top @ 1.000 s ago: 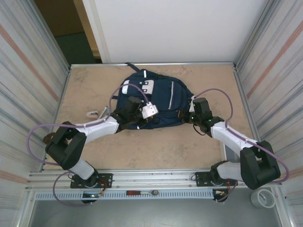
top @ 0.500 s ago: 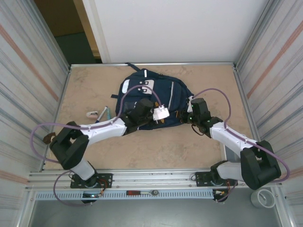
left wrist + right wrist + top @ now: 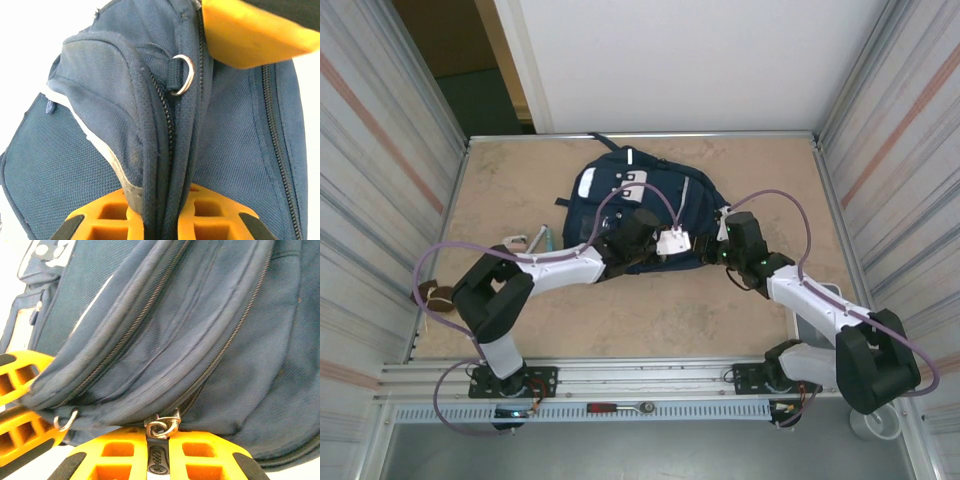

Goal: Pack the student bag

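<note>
— Since a second ago the left tool (image 3: pixel 156 220) has swung along the near edge of the student bag (image 3: pixel 640 200) toward the right tool (image 3: pixel 159 455), and the two now sit close together at the bag's lower right in the overhead view
— What is each holding?
— In the left wrist view the left tool's orange fingers (image 3: pixel 102 207) are pressed together on a fold of navy fabric with a zip line running through it, below a metal ring (image 3: pixel 181 75). The right tool is closed on a zip pull (image 3: pixel 161 429) at the bottom middle of its own view
— Why that arrangement?
— Judging by it, one tool pins the cloth so the other can drag the slider without the whole bag sliding. The zips in view look closed, so the packing itself seems not yet begun
— Where does the bag lie?
— Flat in the middle of the tabletop (image 3: pixel 750 310), white patch toward the upper left of the frame
— Anything else about?
— A small white item (image 3: pixel 515 240) and a teal item (image 3: pixel 546 240) lie at the left of the frame, apart from the bag. A purple cable (image 3: pixel 620 192) arches over the bag
— Obstacles?
— Mainly crowding: the tools are almost touching, and the limp fabric may bunch at the slider
</note>
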`<action>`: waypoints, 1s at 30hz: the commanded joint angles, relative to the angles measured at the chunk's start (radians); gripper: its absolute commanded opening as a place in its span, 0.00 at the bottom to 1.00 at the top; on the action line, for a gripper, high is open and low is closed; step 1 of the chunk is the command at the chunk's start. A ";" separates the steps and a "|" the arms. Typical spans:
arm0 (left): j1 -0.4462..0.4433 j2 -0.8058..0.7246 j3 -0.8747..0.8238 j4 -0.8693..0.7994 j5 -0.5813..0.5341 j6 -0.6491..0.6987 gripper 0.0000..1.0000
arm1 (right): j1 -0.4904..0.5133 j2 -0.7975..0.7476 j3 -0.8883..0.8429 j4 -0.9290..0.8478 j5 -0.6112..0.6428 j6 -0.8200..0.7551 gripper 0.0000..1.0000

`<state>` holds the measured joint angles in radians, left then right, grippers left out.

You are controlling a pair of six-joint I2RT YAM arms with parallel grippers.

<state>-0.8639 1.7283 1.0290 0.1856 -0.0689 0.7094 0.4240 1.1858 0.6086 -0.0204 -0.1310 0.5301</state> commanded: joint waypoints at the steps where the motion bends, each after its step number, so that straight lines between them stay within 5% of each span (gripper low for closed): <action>1: 0.051 -0.104 -0.058 0.014 0.099 -0.037 0.00 | -0.090 -0.016 0.025 -0.112 0.128 -0.009 0.00; 6: 0.129 -0.190 -0.117 -0.002 0.273 -0.114 0.00 | -0.143 0.034 0.043 -0.089 0.047 -0.037 0.00; 14: 0.151 -0.214 -0.124 -0.005 0.329 -0.145 0.00 | -0.135 0.074 0.055 -0.003 -0.165 -0.160 0.01; 24: 0.152 -0.204 -0.113 -0.012 0.348 -0.151 0.00 | -0.054 0.029 0.061 -0.058 0.001 -0.274 0.30; 30: 0.152 -0.192 -0.109 -0.007 0.351 -0.153 0.00 | -0.011 0.041 0.064 -0.057 0.049 -0.312 0.31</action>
<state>-0.7208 1.5822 0.9035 0.1570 0.2398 0.6006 0.4061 1.2278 0.6456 -0.0425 -0.1623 0.2676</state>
